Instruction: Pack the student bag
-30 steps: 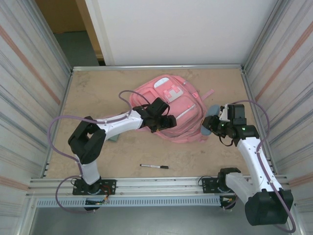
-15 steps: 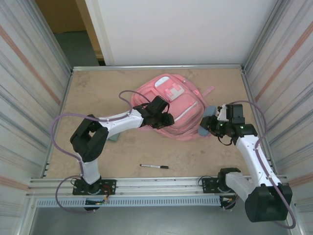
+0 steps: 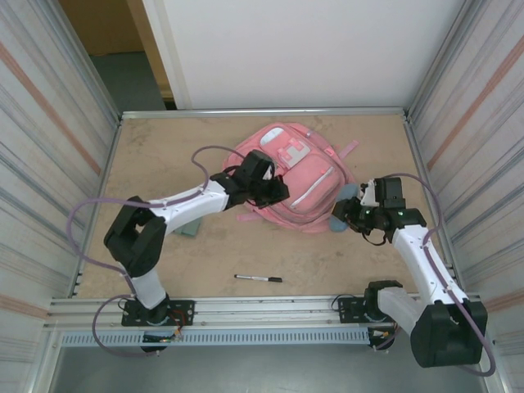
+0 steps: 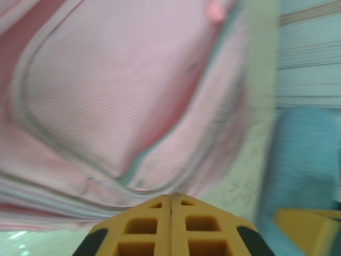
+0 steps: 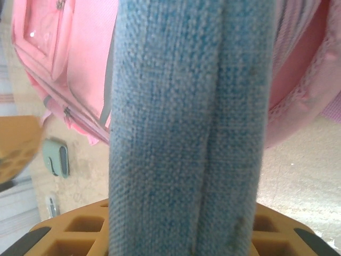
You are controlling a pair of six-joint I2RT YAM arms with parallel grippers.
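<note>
Up top-centre of the overhead view, bag [image 3: 309, 182] lying flat, soft and floppy, likely light, so best pinched by a strap or zip seam; left gripper [image 4: 171, 199] fully closed over the bag, right gripper [image 3: 357, 214] clamped on pouch [image 5: 186, 117].

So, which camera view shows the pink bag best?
The top external view: the student bag lies nearly whole there, front pockets up. The left wrist view gives a blurred patch of its fabric; in the right wrist view a blue fabric piece covers most of it.
</note>
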